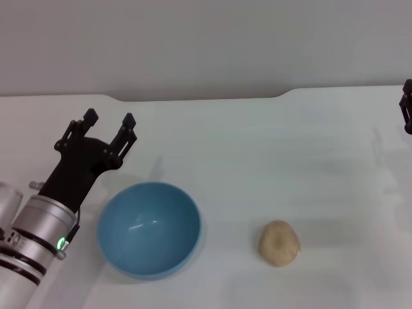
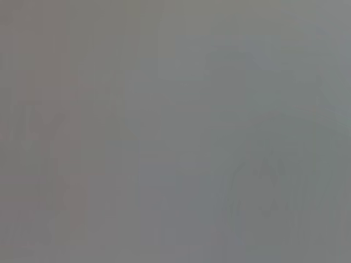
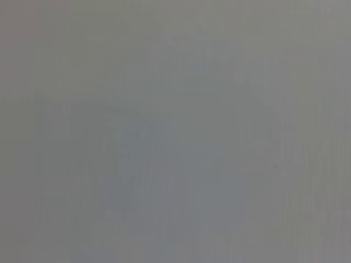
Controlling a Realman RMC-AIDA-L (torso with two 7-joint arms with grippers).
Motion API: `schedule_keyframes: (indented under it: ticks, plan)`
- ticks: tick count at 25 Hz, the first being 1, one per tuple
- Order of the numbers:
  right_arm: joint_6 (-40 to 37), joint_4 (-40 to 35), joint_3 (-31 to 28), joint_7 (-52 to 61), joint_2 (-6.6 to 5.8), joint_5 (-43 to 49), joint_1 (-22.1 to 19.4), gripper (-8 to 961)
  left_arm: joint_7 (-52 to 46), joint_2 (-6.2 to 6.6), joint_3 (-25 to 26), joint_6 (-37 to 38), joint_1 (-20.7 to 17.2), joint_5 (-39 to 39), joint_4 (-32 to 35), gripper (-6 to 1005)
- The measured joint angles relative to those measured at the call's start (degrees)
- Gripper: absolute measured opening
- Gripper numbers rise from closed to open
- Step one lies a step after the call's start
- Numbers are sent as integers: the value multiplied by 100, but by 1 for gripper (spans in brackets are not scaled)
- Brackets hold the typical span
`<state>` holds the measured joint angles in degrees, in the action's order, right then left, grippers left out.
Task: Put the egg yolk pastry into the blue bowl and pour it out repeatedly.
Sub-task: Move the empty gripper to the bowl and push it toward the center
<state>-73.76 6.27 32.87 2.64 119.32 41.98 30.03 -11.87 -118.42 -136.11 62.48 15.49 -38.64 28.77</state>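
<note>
Blue bowl (image 1: 149,228) empty; pastry (image 1: 279,243) on table (image 1: 257,141), well apart: loading not begun. Left gripper (image 1: 109,119) spread, empty, beyond bowl. Right gripper (image 1: 407,106) at edge, finger state unclear.

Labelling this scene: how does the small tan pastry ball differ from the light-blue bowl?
The small tan-beige egg yolk pastry ball is far smaller than the round light-blue bowl. The pastry is matte and lumpy; the bowl is smooth and glossy. The pastry is solid; the bowl is hollow and empty. Both are round and rest apart on the white table.
</note>
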Motion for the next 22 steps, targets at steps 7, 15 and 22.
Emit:
schedule_keyframes:
  ticks: [7,15,22]
  plan:
    - [74,-24,0,0,-4,-18,3,466,0,-2,-2,-223,171,6,8,726]
    - [249,-131,0,0,-5,-24,-14,467,49,95,151,-891,230,62,577,726]
    - [311,-145,0,-1,-5,-24,-14,467,14,300,1333,-3062,264,1184,2072,725]
